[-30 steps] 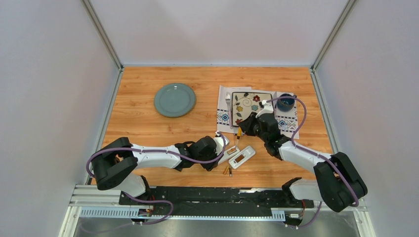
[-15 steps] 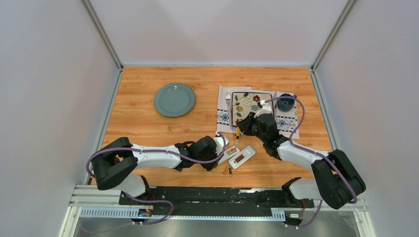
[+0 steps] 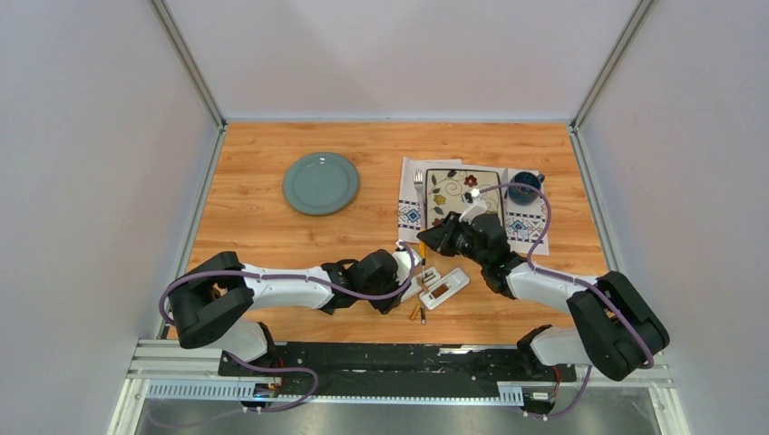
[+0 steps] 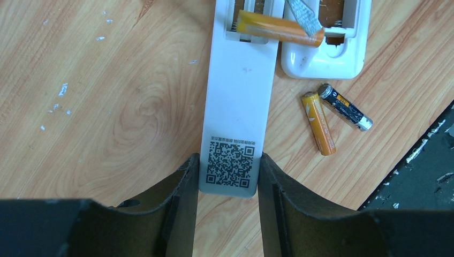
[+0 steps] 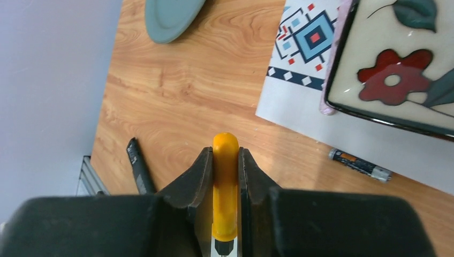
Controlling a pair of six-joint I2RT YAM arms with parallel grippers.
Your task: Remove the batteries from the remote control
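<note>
- Hard to see: in the left wrist view the far ends of the gripped remote (image 4: 235, 107) and the second remote (image 4: 327, 52) run off the top edge. In the right wrist view the screwdriver (image 5: 225, 182) leaves the frame at six o'clock, just below its orange handle. A slim black object (image 5: 137, 165) at nine o'clock of the right claw (image 5: 225, 155) is too dim to name. From overhead the loose batteries (image 3: 417, 313) are only specks.
- Counts: two white remotes, the second just beside the gripped one at its two o'clock. Four cells, two gold-orange and two dark. One teal plate (image 3: 320, 182), one patterned plate (image 5: 396, 48), one placemat (image 5: 300, 64).
- The left claw (image 4: 228, 163) is clamped on the QR-label end of the gripped remote, a finger touching each long side.
- A gold-orange cell (image 4: 273, 29) lies askew across that remote's open bay, at twelve o'clock of the left claw, with a metal blade tip (image 4: 302, 16) on it. Whether it is still seated I cannot tell.
- A loose gold-orange cell (image 4: 318, 124) and a loose dark cell (image 4: 345, 107) lie close together on the table (image 4: 107, 107), at two o'clock of the left claw and apart from it.
- The right claw is closed on the screwdriver's handle. Another dark cell (image 5: 358, 165) lies at its three o'clock, at the placemat's near edge.
</note>
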